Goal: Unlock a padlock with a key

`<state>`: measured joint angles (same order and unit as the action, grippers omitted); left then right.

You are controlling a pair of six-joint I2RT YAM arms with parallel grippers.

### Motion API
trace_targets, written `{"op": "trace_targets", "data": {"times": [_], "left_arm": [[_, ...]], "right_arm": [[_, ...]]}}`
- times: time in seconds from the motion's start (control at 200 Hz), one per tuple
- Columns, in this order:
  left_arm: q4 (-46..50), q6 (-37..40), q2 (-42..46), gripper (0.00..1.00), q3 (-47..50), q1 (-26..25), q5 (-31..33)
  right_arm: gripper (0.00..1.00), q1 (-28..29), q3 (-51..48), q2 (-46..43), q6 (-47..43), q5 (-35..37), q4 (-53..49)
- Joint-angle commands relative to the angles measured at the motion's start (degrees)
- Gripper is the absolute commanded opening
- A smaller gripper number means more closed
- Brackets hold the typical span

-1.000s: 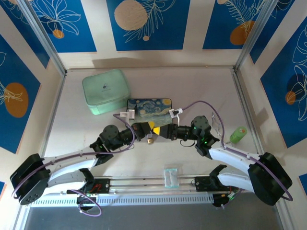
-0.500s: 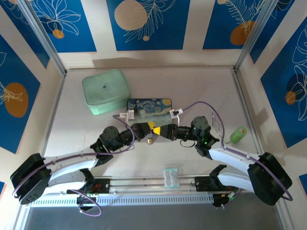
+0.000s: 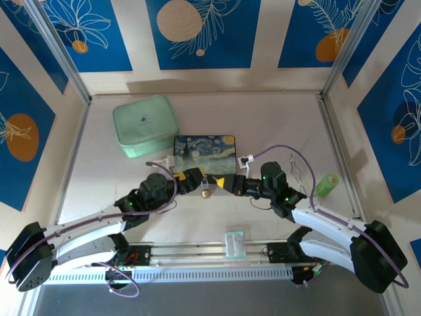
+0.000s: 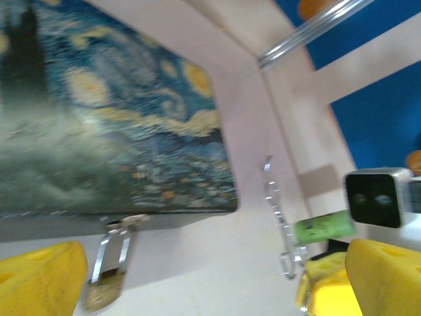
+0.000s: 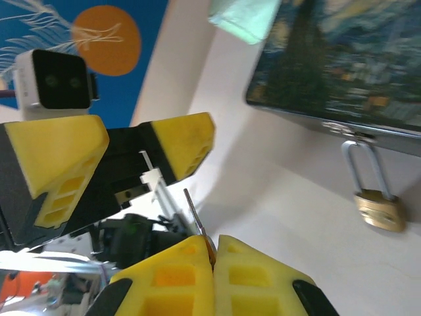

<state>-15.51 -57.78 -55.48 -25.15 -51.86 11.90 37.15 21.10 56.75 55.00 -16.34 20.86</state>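
Right now the right gripper is pinching the key between its two yellow fingers, which are pressing tight together. The thin silver tip is poking out. The left gripper is holding its fingers wide apart, and the padlock is sitting just beside one of them, not squeezed.

The padlock is hooking by its silver loop onto the clasp on the near side of the painted box, around the middle of the tabletop.

I am guessing the padlock is hard, light and smooth, so it is likely going to swing or slip away when poked. Holding its gold body by the flat sides is looking best, leaving the bottom free. The key is looking thin and easy to twist.
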Motion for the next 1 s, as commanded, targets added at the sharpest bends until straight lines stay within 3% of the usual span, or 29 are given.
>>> {"op": "trace_targets", "data": {"times": [0.0, 0.1, 0.35, 0.865, 0.995], "left_arm": [[10.2, -0.8, -2.0, 1.0, -2.4, 0.0, 4.1], [12.8, -0.7, -6.7, 0.99, -4.5, 0.0, 2.8], [5.0, 2.8, -19.0, 0.88, -6.3, 0.1, -3.7], [-0.4, 0.2, -34.1, 0.64, -10.1, -3.7, -2.2], [0.0, -0.7, -35.4, 0.52, -10.7, -4.3, -2.1]], "right_arm": [[0.0, 0.1, 1.3, -1.1, -2.2, 6.9, -9.8], [0.0, -0.1, 1.3, -0.9, -2.9, 7.1, -10.5], [0.0, 0.1, 2.0, -0.8, -4.1, 7.6, -13.2], [0.0, 0.0, -0.4, -1.3, -3.0, 9.7, -15.0], [0.0, 0.0, -1.2, -0.7, -2.8, 10.1, -14.0]]}}
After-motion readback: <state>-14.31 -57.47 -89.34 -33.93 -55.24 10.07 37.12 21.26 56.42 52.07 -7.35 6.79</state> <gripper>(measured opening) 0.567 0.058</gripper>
